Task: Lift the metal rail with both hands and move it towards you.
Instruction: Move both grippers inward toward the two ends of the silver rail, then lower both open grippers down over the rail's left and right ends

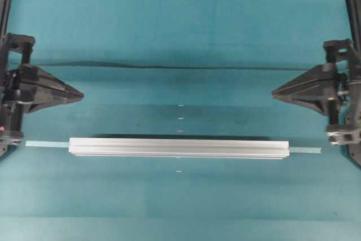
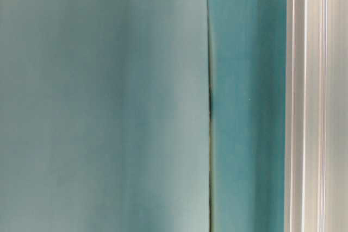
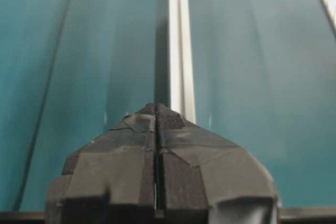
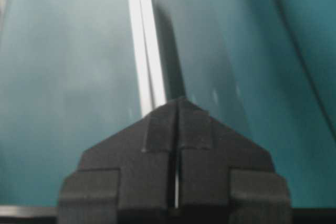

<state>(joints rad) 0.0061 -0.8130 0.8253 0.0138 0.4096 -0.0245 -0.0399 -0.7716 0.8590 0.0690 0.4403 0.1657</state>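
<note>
Overhead exterior view shows the metal rail (image 1: 179,147) lying flat across the lower middle of the teal table (image 1: 180,32), resting on a thin pale-blue tape strip (image 1: 46,143) whose ends stick out past both rail ends. Small white marks (image 1: 180,118) dot the cloth just above and below the rail's middle. The left gripper (image 1: 79,93) and right gripper (image 1: 276,92) hover at the sides, well apart from the rail, jaws pressed together and holding nothing.
</note>
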